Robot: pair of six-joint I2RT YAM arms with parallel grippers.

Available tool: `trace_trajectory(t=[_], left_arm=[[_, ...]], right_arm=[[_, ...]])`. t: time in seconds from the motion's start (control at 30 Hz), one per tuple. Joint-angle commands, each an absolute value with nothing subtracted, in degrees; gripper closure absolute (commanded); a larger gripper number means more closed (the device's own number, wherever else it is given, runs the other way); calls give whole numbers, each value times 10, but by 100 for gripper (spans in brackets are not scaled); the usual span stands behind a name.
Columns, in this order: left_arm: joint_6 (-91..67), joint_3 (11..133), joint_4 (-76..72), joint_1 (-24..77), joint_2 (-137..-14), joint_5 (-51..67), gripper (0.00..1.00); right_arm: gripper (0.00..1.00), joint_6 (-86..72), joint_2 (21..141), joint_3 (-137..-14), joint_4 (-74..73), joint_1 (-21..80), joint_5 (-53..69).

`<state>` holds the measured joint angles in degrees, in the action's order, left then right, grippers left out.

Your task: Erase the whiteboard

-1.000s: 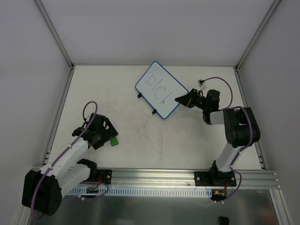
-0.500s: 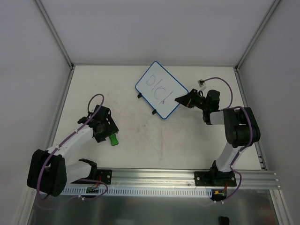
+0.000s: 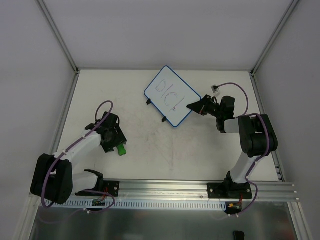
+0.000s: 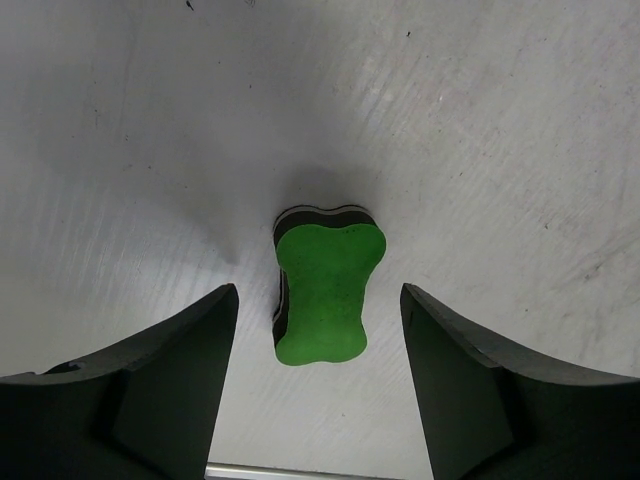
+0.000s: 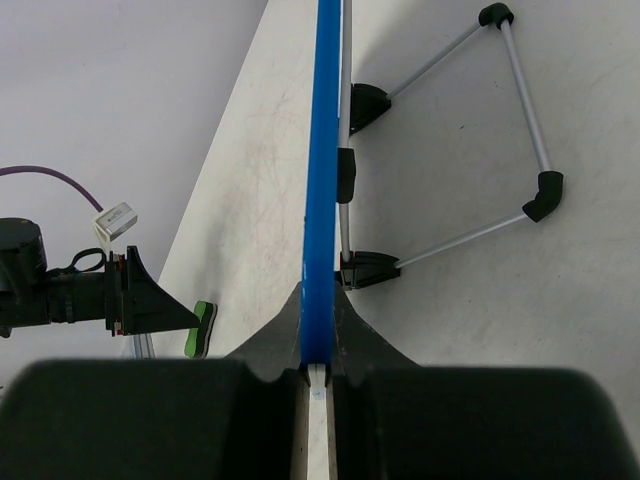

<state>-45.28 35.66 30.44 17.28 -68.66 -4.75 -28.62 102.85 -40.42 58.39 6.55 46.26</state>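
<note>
Two pincers, one whiteboard point(image 3: 172, 95) and one green eraser point(image 4: 322, 285), entered as found.

Hazards, judged:
- The left pincer point(image 4: 318, 300) straddles the eraser with its jaws roughly half spread. Neither finger touches the block, and it holds nothing. Should the jaws close off-centre, the waisted block could twist or squirt out along the worktop point(image 3: 200, 145).
- The right pincer point(image 3: 192, 106) is closed on the board's thin blue rim alone. A firm wiping stroke might lever the board out of so narrow a hold, or slide it.

Location:
- The whiteboard sits at far centre, set cornerwise, with its marker lines point(image 3: 167, 95) unerased and its right edge within the right pincer.
- The left pincer and the eraser lie near left, well apart from the board.
</note>
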Motion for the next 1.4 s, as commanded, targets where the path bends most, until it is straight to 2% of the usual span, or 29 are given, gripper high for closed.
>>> trace_trajectory(t=[0.0, 0.27, 0.43, 0.5, 0.63, 0.67, 0.7, 0.73, 0.9, 1.17, 1.37], left_arm=[[-442, 369, 304, 181, -699, -37, 34], [-446, 368, 294, 197, -719, -42, 33], [-445, 366, 286, 200, -722, -43, 41], [-441, 369, 284, 200, -727, -40, 48], [-441, 367, 282, 200, -731, -40, 51], [-441, 368, 280, 200, -730, -40, 53], [-440, 367, 280, 201, -731, -40, 62], [-441, 367, 280, 200, -732, -41, 63], [-439, 366, 280, 201, -725, -40, 61], [-432, 374, 280, 201, -719, -33, 46], [-432, 380, 283, 201, -712, -25, 48]], right_arm=[[100, -299, 1022, -409, 677, 64, 493], [100, -301, 1024, -410, 680, 63, 494], [100, -308, 1028, -409, 689, 62, 496], [100, -312, 1030, -410, 693, 62, 497], [100, -314, 1028, -409, 695, 61, 497], [100, -316, 1028, -408, 696, 61, 497], [100, -316, 1028, -408, 698, 59, 497], [100, -316, 1027, -407, 699, 59, 497], [100, -323, 1029, -406, 708, 57, 497], [100, -330, 1033, -409, 715, 57, 504], [100, -331, 1035, -408, 721, 57, 504]])
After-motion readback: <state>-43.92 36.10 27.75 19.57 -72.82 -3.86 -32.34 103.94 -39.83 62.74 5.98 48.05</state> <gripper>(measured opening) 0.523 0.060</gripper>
